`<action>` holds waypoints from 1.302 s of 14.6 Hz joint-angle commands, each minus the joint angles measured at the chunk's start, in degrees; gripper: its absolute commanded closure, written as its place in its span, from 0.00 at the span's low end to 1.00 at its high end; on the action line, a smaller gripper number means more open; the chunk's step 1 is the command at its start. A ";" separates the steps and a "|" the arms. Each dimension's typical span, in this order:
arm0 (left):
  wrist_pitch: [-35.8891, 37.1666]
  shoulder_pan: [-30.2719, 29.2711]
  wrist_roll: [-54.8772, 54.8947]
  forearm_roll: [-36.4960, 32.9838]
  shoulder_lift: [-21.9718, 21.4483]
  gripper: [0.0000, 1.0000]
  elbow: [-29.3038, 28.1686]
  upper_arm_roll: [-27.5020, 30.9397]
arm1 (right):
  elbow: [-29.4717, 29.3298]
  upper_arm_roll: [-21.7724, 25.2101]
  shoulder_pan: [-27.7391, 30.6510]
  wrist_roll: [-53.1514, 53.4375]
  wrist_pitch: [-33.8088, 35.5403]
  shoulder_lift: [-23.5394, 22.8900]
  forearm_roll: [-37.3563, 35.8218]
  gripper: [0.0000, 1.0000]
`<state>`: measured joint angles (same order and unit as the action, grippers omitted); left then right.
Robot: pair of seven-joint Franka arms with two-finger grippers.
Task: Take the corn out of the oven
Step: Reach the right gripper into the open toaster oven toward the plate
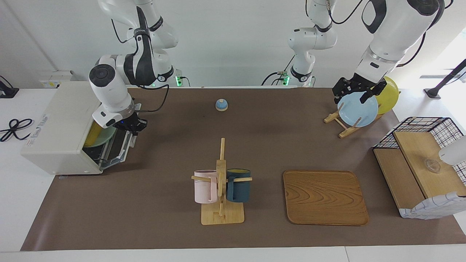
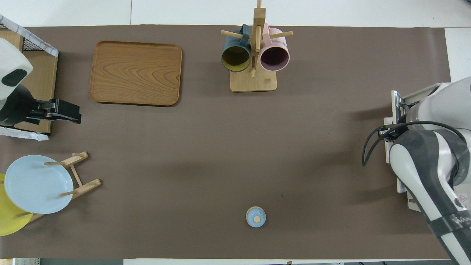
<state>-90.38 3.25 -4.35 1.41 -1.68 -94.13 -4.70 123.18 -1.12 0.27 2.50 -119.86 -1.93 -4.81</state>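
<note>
Right claw [image 1: 131, 125] at the open oven [image 1: 62, 127] mouth, grip unclear. Left claw [image 1: 358, 91] waiting, released, beside plates [image 1: 358, 109]. Corn [image 1: 95, 131] not out yet.

The right tool [image 1: 133, 125] is crowding the oven [image 1: 62, 127] mouth, with the dropped door [image 1: 116, 147] sticking out below it. The brown desk [image 1: 153, 203] is lying bare in front of that door. The mug rack [image 1: 221, 182] is standing mid-desk, the wooden tray [image 1: 324, 196] beside it, a small blue knob [image 1: 221, 104] nearer the robots.
</note>
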 commanded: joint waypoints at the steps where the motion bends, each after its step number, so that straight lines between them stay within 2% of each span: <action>1: 0.38 -1.05 -0.05 -0.70 -0.70 0.00 -0.62 -0.84 | 3.29 0.77 0.35 0.57 -7.04 -1.14 -1.43 1.00; 7: 0.38 -1.05 -0.13 -0.70 -0.61 0.00 -0.62 -0.84 | 3.65 0.69 0.08 1.36 -10.65 -6.49 1.47 1.00; 13: 0.38 -1.05 -0.05 -0.70 -0.70 0.00 -0.62 -0.84 | 3.30 0.51 -3.25 5.67 -11.45 -6.85 3.21 1.00; 16: 0.38 -1.05 -0.13 -0.70 -0.70 0.00 -0.62 -0.84 | 0.49 0.42 -4.40 5.93 -9.96 -7.56 4.02 1.00; 19: 0.38 -1.05 -0.05 -0.70 -0.61 0.00 -0.62 -0.84 | -3.28 0.51 -4.32 5.67 -3.04 -6.33 3.32 1.00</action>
<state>-90.37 3.25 -4.35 1.41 -1.68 -94.13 -4.70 122.67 -0.96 -4.14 8.40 -127.72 -9.27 -2.31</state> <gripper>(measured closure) 0.000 0.991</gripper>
